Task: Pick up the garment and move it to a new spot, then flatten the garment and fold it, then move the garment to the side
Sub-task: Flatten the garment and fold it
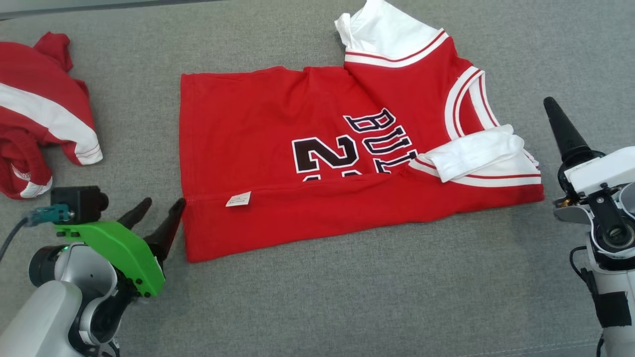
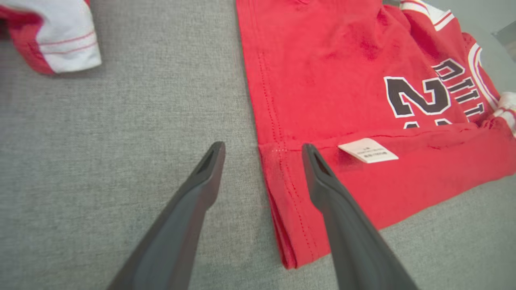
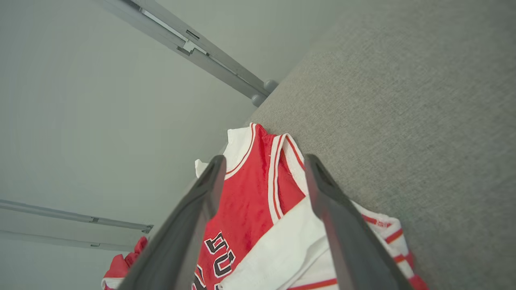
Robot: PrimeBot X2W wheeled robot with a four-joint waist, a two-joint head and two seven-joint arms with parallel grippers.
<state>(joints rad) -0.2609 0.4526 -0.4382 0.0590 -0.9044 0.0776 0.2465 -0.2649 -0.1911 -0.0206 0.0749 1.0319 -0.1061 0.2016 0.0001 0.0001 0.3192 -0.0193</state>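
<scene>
From my head, the red fabric basketball jersey with white trim (image 1: 278, 148) lay folded on the grey cloth surface (image 1: 347, 307), reading "BUL" and "2". At my left wrist, my left gripper (image 2: 263, 145) stood spread, empty, straddling its hem near a white tag (image 2: 367, 150) too small to read. At my right wrist, my right gripper (image 3: 265, 158) gaped, holding nothing.

The right gripper (image 3: 264, 158), spread wide, frames the red jersey (image 3: 246, 201), its white sleeve (image 3: 278, 249) at six o'clock, grey cloth (image 3: 403, 121) toward three o'clock, a rail (image 3: 201, 48) at eleven.

A grey fabric surface (image 1: 347, 307) ends beside metal rails (image 3: 189, 44).
</scene>
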